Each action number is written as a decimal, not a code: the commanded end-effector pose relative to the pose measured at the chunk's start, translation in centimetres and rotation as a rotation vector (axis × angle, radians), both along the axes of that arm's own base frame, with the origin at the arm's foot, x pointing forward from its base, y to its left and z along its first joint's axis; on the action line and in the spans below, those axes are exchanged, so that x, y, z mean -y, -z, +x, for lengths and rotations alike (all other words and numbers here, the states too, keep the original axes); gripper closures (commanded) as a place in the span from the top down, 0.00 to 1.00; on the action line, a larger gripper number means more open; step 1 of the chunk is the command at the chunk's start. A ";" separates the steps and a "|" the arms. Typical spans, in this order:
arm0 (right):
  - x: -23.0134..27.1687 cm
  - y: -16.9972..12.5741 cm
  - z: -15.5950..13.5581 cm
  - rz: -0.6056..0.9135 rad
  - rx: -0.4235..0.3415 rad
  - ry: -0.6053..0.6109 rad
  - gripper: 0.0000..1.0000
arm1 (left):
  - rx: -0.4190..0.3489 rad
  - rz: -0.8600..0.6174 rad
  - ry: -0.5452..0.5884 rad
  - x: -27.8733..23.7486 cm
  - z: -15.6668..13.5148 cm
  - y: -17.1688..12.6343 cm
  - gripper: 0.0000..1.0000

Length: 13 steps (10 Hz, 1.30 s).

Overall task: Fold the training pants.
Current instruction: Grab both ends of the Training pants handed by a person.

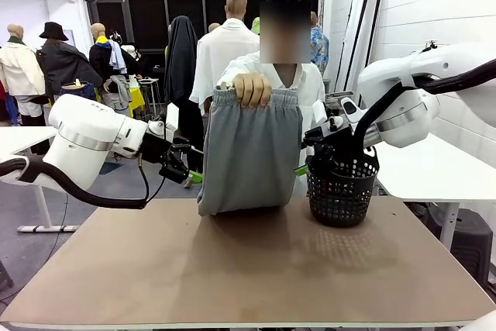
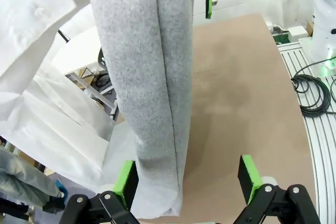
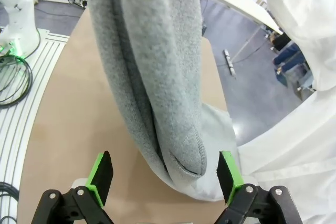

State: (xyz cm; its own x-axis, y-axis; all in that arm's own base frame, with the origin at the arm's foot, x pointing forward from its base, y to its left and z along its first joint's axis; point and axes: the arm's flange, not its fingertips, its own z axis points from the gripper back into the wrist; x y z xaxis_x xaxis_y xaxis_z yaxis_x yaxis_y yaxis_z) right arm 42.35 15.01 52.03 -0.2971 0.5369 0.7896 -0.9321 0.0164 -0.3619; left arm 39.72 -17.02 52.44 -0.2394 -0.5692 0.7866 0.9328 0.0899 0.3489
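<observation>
A person's hand [image 1: 252, 89] holds the light grey training pants [image 1: 248, 153] up by the gathered waistband, and the legs hang down to the table [image 1: 248, 269]. My left gripper [image 1: 191, 173] is open at the pants' left edge, low down. In the left wrist view the hanging pants [image 2: 142, 77] pass between my left gripper's [image 2: 187, 179] green pads, close to the left pad [image 2: 126, 182]. My right gripper [image 1: 304, 159] is open at the pants' right edge. The pants' lower end [image 3: 152, 51] lies between the spread fingers of the right gripper [image 3: 163, 176].
A black mesh basket [image 1: 341, 187] stands on the table just right of the pants, under my right arm. The person in a white shirt [image 3: 294, 145] stands at the far edge. Cables [image 2: 315, 93] lie on the slotted base beside the table.
</observation>
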 end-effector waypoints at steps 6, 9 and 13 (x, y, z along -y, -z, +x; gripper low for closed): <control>-0.7 0.1 0.1 0.101 0.044 -0.078 1.00 | 0.040 -0.154 0.066 1.6 -0.6 -0.4 1.00; -1.4 -0.3 -0.2 0.166 0.076 -0.100 1.00 | 0.023 -0.193 0.097 2.7 -0.5 -1.5 1.00; -2.3 -1.5 -0.8 0.209 0.065 -0.140 1.00 | -0.012 -0.252 0.123 3.0 -0.6 -2.3 1.00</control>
